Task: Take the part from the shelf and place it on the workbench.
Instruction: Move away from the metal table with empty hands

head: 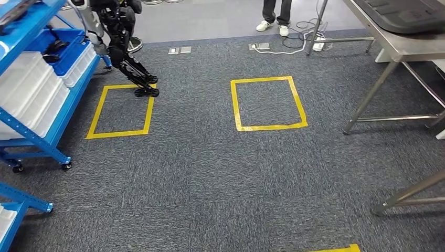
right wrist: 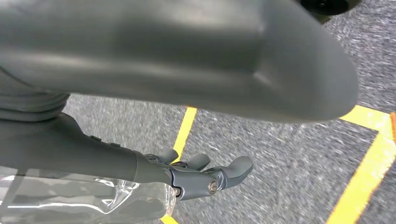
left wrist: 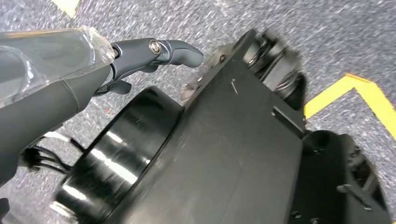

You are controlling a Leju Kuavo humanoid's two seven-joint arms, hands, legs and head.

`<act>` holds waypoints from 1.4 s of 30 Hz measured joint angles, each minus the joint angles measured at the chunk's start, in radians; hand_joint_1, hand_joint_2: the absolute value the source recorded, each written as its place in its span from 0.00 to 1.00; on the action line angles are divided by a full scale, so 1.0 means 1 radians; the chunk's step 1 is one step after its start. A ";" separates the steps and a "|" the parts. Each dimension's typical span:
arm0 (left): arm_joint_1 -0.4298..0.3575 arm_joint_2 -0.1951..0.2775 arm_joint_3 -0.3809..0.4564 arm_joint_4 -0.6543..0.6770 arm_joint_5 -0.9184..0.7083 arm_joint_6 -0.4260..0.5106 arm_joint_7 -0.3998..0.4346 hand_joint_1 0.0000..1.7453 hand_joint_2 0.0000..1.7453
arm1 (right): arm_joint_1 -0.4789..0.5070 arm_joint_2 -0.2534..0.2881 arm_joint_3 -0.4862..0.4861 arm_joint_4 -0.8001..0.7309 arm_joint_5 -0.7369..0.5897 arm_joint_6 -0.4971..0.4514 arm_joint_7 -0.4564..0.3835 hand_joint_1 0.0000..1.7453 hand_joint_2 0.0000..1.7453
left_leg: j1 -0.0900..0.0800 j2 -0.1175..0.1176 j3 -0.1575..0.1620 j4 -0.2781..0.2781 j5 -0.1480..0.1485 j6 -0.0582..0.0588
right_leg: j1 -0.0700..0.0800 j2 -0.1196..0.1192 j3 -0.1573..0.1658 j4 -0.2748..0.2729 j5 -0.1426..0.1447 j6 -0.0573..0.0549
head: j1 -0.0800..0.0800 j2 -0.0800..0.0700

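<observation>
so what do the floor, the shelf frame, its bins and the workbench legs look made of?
Floor: grey carpet, matte, speckled woven texture, marked with yellow tape squares. Shelf frame: blue painted metal by its look, perforated uprights on castors. Bins: white plastic, probably, smooth and faintly translucent. Workbench legs: bare steel or aluminium, brushed silver sheen.

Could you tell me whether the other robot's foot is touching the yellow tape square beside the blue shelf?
Touching: in the head view the other robot's foot rests on the top edge of the yellow tape square.

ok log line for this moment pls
phase: walking | left hand: holds nothing | right hand: holds nothing | shelf: ahead left | workbench: ahead right
</observation>
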 joint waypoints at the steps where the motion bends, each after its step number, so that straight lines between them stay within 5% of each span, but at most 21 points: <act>1: 0.002 0.000 0.000 0.000 -0.001 0.001 0.001 0.00 1.00 | -0.001 0.000 0.000 0.000 0.000 0.000 0.000 0.00 0.00 | -0.008 0.027 0.032 -0.068 0.022 0.009 | 0.002 -0.009 0.004 0.000 -0.003 0.002 | 0.000 0.000; 3: 0.006 0.001 -0.001 0.000 -0.001 0.002 0.002 0.00 1.00 | -0.001 0.001 0.002 0.000 -0.003 0.000 0.000 0.00 0.00 | -0.023 0.060 0.056 -0.131 0.033 0.023 | 0.004 -0.030 0.007 -0.001 -0.008 0.008 | 0.001 0.000; 5: 0.008 0.001 -0.001 0.000 0.000 0.002 0.002 0.00 1.00 | -0.003 0.001 0.006 0.000 -0.006 0.000 0.000 0.00 0.00 | -0.024 0.037 0.056 -0.140 0.036 0.028 | 0.005 -0.053 0.012 -0.004 -0.012 0.017 | 0.001 0.000; 8: 0.009 -0.001 -0.001 0.000 0.000 0.002 0.002 0.00 1.00 | -0.007 0.000 0.012 -0.001 -0.007 0.000 0.000 0.00 0.00 | -0.010 -0.002 0.072 -0.162 0.049 0.037 | 0.004 0.012 -0.009 0.065 -0.056 0.030 | 0.003 0.000; 10: 0.008 -0.002 -0.001 0.000 0.000 0.002 0.003 0.00 1.00 | -0.005 0.000 0.015 -0.001 -0.007 0.000 0.002 0.00 0.00 | -0.005 -0.028 0.075 -0.164 0.051 0.040 | 0.001 0.063 -0.079 0.201 -0.111 0.034 | 0.005 0.000; 12: 0.009 -0.002 -0.001 0.000 0.001 0.000 0.004 0.00 1.00 | -0.002 -0.001 0.017 0.000 -0.008 0.000 0.005 0.00 0.00 | -0.003 -0.059 0.077 -0.163 0.050 0.040 | -0.001 0.071 -0.136 0.285 -0.121 0.037 | 0.006 0.000; 14: 0.009 -0.003 -0.001 0.000 0.002 -0.001 0.005 0.00 1.00 | 0.001 -0.002 0.019 0.000 -0.008 0.000 0.008 0.00 0.00 | 0.002 -0.093 0.083 -0.161 0.046 0.034 | -0.006 0.078 -0.121 0.216 -0.054 0.042 | 0.006 0.000; 16: 0.009 -0.003 -0.001 0.000 0.001 -0.001 0.006 0.00 1.00 | 0.002 -0.004 0.022 0.000 -0.009 0.000 0.009 0.00 0.00 | 0.006 -0.120 0.085 -0.154 0.038 0.022 | -0.015 0.119 -0.067 0.076 0.019 0.049 | 0.006 0.000; 18: 0.008 -0.003 -0.002 0.000 0.001 -0.001 0.006 0.00 1.00 | 0.002 -0.004 0.023 0.000 -0.009 0.000 0.009 0.00 0.00 | 0.006 -0.140 0.078 -0.147 0.031 0.010 | -0.019 0.148 -0.041 0.010 0.038 0.043 | 0.006 0.000; 20: 0.009 -0.002 -0.002 0.000 0.002 -0.001 0.006 0.00 1.00 | -0.001 -0.003 0.023 0.000 -0.009 0.000 0.009 0.00 0.00 | 0.009 -0.159 0.074 -0.147 0.031 0.002 | -0.016 0.131 -0.040 0.007 0.035 0.024 | 0.006 0.000; 21: 0.010 -0.002 -0.001 0.000 0.002 -0.001 0.006 0.00 1.00 | -0.002 -0.002 0.023 0.000 -0.009 0.000 0.009 0.00 0.00 | 0.010 -0.159 0.072 -0.145 0.029 -0.001 | -0.015 0.120 -0.039 0.006 0.036 0.017 | 0.006 0.000; 23: 0.009 0.000 -0.001 0.000 0.002 -0.001 0.006 0.00 1.00 | -0.002 -0.002 0.024 0.000 -0.008 0.000 0.009 0.00 0.00 | 0.010 -0.118 0.048 -0.089 -0.002 -0.009 | -0.016 0.097 -0.037 0.003 0.036 0.004 | 0.003 0.000; 26: -0.002 0.000 0.000 0.000 0.003 -0.003 0.006 0.00 1.00 | 0.001 -0.004 0.024 0.000 -0.008 0.000 0.010 0.00 0.00 | 0.010 -0.050 -0.054 0.118 -0.093 -0.018 | -0.009 0.056 -0.036 0.003 0.031 -0.005 | 0.000 0.000; 28: -0.005 0.000 0.000 0.000 0.003 -0.004 0.005 0.00 1.00 | 0.002 -0.004 0.024 0.000 -0.008 0.000 0.010 0.00 0.00 | 0.009 -0.042 -0.077 0.168 -0.096 -0.015 | -0.004 0.028 -0.032 0.003 0.026 -0.007 | 0.000 0.000; 30: -0.002 0.000 0.000 0.000 0.002 -0.004 0.007 0.00 1.00 | 0.000 -0.003 0.024 0.000 -0.007 0.000 0.010 0.00 0.00 | 0.002 -0.023 -0.020 0.057 -0.032 -0.001 | 0.002 0.005 -0.024 0.003 0.021 -0.007 | 0.000 0.000; 32: 0.003 0.001 -0.001 0.000 0.001 -0.004 0.010 0.00 1.00 | -0.001 -0.002 0.024 0.000 -0.007 0.000 0.011 0.00 0.00 | -0.013 0.035 0.048 -0.087 0.021 0.022 | 0.008 -0.015 -0.015 0.002 0.015 -0.005 | 0.000 0.000; 34: 0.006 0.001 -0.002 0.000 0.001 -0.003 0.013 0.00 1.00 | -0.001 0.000 0.024 0.000 -0.007 0.000 0.011 0.00 0.00 | -0.026 0.063 0.068 -0.140 0.029 0.032 | 0.009 -0.037 -0.011 0.000 0.011 0.000 | 0.001 0.000; 36: 0.009 0.001 -0.002 0.000 0.001 -0.003 0.014 0.00 1.00 | -0.003 0.000 0.025 0.000 -0.007 0.000 0.010 0.00 0.00 | -0.023 0.034 0.068 -0.153 0.036 0.035 | 0.006 -0.054 -0.003 -0.002 0.008 0.010 | 0.000 0.000; 38: 0.009 0.000 -0.002 0.000 0.001 -0.003 0.014 0.00 1.00 | -0.005 0.000 0.026 -0.001 -0.007 0.000 0.010 0.00 0.00 | -0.012 0.005 0.080 -0.172 0.048 0.040 | 0.004 -0.009 -0.008 0.028 -0.013 0.020 | 0.001 0.000; 40: 0.008 -0.001 -0.003 0.000 0.001 -0.004 0.014 0.00 1.00 | -0.003 -0.001 0.028 -0.001 -0.007 0.000 0.010 0.00 0.00 | -0.005 -0.023 0.088 -0.180 0.056 0.043 | 0.001 0.056 -0.057 0.138 -0.068 0.028 | 0.004 0.000; 42: 0.009 -0.002 -0.003 0.000 0.001 -0.004 0.015 0.00 1.00 | 0.000 -0.001 0.030 -0.001 -0.007 0.000 0.010 0.00 0.00 | -0.001 -0.052 0.088 -0.179 0.057 0.044 | -0.003 0.072 -0.121 0.256 -0.106 0.035 | 0.006 0.000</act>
